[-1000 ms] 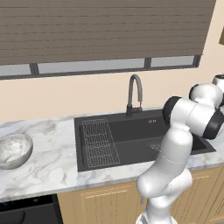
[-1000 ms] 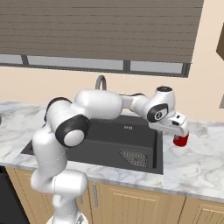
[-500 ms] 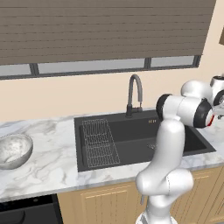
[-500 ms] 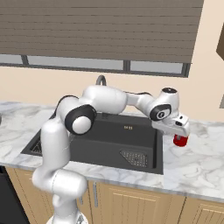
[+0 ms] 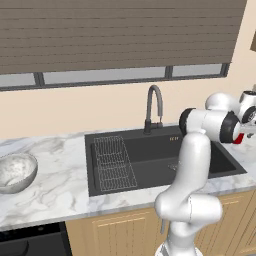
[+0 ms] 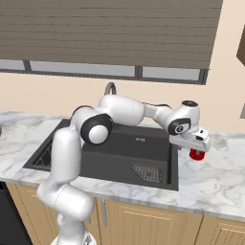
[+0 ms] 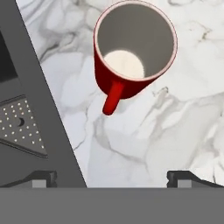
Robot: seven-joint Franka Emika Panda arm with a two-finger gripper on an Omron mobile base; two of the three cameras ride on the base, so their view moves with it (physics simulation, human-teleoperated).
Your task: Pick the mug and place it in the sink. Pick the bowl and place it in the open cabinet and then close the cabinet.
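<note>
While the bowl point(image 5: 16, 172) waits at the far left of the marble bench point(image 5: 55, 200), the arm reaches across the sink point(image 5: 155, 160) toward the right end, where the mug point(image 6: 196, 154) stands upright on the bench just beside the basin's right rim. The tool point(image 6: 197, 145) hangs above the bench, just short of the mug, with its jaws spread as wide as they go and nothing between them.

Seen from the hand, the mug point(image 7: 133, 50) sits toward the top of the view, its open mouth facing the camera and its handle pointing down and slightly left, toward the two fingertips point(image 7: 43, 177). It lies ahead of the tool's midline rather than squarely between the tips, so the likely step is lining up and descending. To do that well, the tool should shift until the mug's body is centred between the fingers, then lower so one finger passes each side of the wall, clear of the handle. Closing on the round body risks a slip; a squeeze across the rim or well below it looks steadier.
</note>
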